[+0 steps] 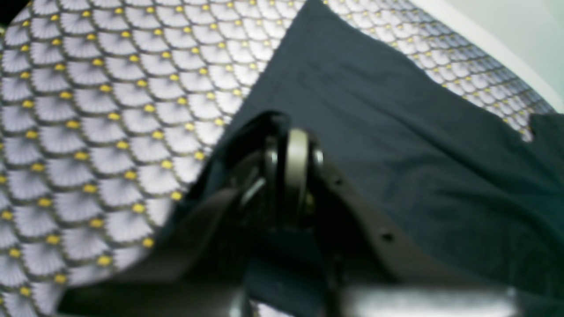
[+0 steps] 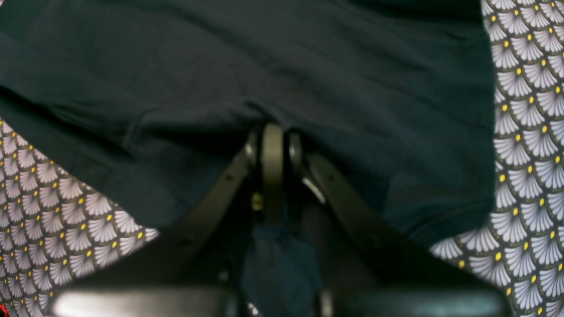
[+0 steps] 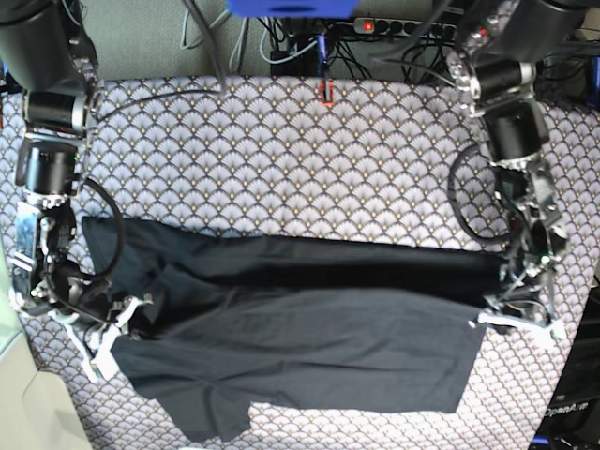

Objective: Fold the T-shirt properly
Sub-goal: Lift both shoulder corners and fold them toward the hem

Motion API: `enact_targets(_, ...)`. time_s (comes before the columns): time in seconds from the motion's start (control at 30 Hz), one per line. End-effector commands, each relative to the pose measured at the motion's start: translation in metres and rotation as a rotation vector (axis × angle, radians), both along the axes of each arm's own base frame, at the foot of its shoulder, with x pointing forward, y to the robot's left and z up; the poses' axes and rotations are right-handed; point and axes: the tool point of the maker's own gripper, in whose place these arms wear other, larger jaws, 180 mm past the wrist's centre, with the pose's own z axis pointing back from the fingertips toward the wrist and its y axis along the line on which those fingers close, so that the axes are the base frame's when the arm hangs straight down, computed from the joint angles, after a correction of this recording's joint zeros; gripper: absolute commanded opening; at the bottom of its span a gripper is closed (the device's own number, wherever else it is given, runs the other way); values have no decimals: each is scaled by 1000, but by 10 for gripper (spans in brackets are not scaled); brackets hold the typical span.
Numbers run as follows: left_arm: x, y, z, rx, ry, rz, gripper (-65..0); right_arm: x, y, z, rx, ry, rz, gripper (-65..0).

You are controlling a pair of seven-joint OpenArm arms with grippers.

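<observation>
The black T-shirt (image 3: 309, 342) lies stretched across the patterned table, with a long fold line running along its upper part. In the base view my left gripper (image 3: 494, 302) is at the shirt's right edge and my right gripper (image 3: 141, 314) at its left side, near a sleeve. Seen from the left wrist, the left gripper (image 1: 293, 143) is shut, pinching an edge of the T-shirt (image 1: 396, 145). In the right wrist view the right gripper (image 2: 272, 134) is shut on a bunched fold of the T-shirt (image 2: 264, 66), and cloth hangs between its fingers.
The tablecloth (image 3: 309, 159) has a white fan pattern with yellow dots and covers the whole table. Cables and a power strip (image 3: 394, 26) lie behind the table's far edge. A pale surface (image 3: 14, 375) borders the table's front left corner.
</observation>
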Motion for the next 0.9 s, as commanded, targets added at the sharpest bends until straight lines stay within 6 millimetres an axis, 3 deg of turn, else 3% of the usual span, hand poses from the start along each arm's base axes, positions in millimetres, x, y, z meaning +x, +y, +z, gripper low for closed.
enact_targets(0.0, 12, 9, 26, 17, -73, 13, -650, 13, -3, 25, 8, -72, -2, -650)
enact_targets(0.13, 16, 13, 30, 25, -107, 29, -650, 12, 4, 21, -5, -61, 22, -650)
enact_targets(0.17, 17, 12, 29, 24, -111, 29, -626, 11, 5, 21, -8, -60, 27, -650)
enact_targets(0.4, 16, 16, 29, 35, -137, 43, -318, 10, 14, 16, -26, -47, 60, -650)
enact_targets(0.5, 11, 16, 25, 35, -131, 43, -248, 10, 13, 16, -27, -47, 58, -650)
enact_targets(0.57, 11, 16, 26, 37, -134, 43, -247, 9, 13, 16, -28, -45, 58, -650)
enact_targets(0.87, -11, 11, -3, 39, -75, 34, -246, 7, 10, 13, -31, -39, 55, -650)
